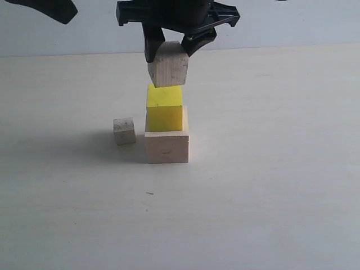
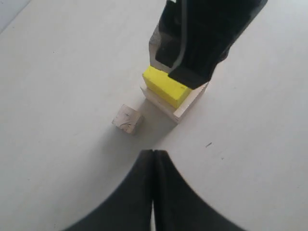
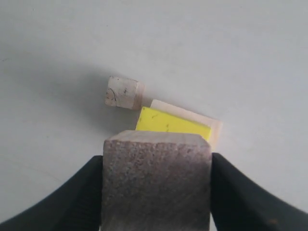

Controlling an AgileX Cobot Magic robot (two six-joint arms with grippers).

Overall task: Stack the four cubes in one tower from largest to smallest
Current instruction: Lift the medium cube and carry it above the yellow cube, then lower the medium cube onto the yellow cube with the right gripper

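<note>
Clamping the tilted brownish cube (image 1: 169,66), the right gripper (image 1: 171,49) hangs just over the yellow cube (image 1: 165,109) atop the large pale cube (image 1: 167,147). The smallest cube (image 1: 124,131) sits on the bench (image 1: 270,185) beside that base; the left gripper (image 2: 153,187) is closed, empty, apart.

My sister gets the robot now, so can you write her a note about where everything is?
Right gripper: shut on the brown cube, which is slightly tilted right over the yellow cube; I cannot tell if they touch.
Left gripper: shut, empty, away from the stack.
Done: the yellow cube sits on the big cube.
Small cube: on the table beside the stack, not touching it.
Left to do: set brown on yellow, then the small cube on top.
</note>
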